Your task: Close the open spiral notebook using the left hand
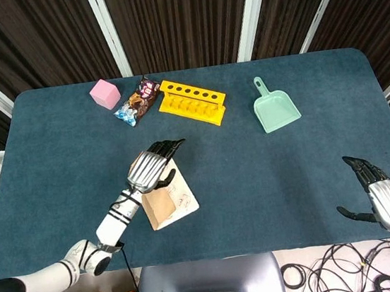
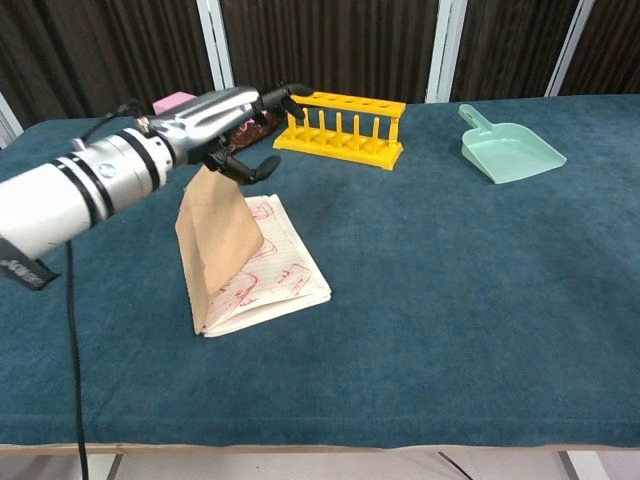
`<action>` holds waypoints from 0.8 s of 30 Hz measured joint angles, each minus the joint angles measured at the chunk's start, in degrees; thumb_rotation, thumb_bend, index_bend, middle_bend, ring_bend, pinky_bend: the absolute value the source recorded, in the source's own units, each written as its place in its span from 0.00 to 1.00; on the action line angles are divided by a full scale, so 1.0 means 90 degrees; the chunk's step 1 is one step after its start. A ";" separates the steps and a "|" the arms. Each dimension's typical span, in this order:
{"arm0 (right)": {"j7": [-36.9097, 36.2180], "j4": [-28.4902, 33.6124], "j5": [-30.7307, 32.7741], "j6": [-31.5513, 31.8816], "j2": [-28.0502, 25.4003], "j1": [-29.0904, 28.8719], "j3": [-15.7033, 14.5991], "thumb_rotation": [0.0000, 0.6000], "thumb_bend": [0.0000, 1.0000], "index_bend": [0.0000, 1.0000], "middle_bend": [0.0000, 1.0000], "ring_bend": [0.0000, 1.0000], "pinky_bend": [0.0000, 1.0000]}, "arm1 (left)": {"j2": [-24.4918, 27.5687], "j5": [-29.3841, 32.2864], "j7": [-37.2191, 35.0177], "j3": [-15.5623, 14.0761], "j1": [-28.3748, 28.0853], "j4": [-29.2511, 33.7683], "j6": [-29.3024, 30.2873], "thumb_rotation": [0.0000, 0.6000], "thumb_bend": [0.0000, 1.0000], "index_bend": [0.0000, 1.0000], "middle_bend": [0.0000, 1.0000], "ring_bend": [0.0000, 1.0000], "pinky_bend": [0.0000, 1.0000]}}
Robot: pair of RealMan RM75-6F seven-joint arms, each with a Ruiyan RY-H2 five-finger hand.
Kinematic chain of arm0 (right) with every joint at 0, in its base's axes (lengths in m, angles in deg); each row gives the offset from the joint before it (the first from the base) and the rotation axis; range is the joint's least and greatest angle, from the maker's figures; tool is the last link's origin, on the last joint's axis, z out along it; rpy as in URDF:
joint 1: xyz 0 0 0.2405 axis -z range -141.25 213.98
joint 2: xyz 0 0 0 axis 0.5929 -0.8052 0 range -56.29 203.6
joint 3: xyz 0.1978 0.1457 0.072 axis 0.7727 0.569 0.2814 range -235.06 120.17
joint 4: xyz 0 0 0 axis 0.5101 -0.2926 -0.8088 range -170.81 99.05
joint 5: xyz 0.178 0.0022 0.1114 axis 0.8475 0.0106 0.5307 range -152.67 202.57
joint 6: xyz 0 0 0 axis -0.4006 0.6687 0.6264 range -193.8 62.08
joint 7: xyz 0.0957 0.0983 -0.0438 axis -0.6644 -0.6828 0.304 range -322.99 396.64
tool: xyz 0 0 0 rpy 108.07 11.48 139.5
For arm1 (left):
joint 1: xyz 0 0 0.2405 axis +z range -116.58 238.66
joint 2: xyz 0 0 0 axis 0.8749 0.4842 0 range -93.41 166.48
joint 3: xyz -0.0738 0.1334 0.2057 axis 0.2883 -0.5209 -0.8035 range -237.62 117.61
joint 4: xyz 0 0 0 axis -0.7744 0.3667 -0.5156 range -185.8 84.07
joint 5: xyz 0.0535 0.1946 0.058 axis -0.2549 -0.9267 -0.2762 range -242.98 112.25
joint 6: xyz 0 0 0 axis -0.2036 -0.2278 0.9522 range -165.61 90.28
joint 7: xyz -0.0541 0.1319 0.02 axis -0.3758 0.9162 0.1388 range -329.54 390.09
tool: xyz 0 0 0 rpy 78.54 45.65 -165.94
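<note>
Blue felt covers the table [image 1: 269, 172], which fills most of the head view. Toward 7 o'clock from its middle lies the spiral notebook [image 2: 268, 268], its white pages marked in red, with the brown cover [image 2: 215, 235] standing steeply up on its left side, tilted over the pages but not down on them. The left hand [image 1: 151, 169] sits over the top edge of that cover, fingers stretched forward and close together, thumb [image 2: 245, 168] curled beneath; whether it pinches the cover or only rests against it, I cannot tell. Its white and silver arm runs off toward 7 o'clock. The right hand [image 1: 382, 191] hangs at about 4 o'clock, over the table's near right corner, fingers spread and holding nothing.

Along the far side, at 12 o'clock, stands a yellow test-tube rack [image 1: 192, 102]. A mint green dustpan [image 1: 275, 107] lies at 1 o'clock, handle pointing away. At 11 o'clock, just beside the rack's left end, is a dark snack packet [image 1: 137, 102], and further left a pink cube [image 1: 105, 93], close to the packet but apart from it.
</note>
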 measured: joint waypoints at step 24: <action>0.0049 0.0056 -0.0011 -0.0028 -0.0018 -0.0032 0.0008 1.00 0.00 0.05 0.11 0.09 0.23 | 0.1106 0.0103 0.1473 -0.1249 0.1722 0.1491 0.0357 1.00 0.55 0.08 0.18 0.14 0.19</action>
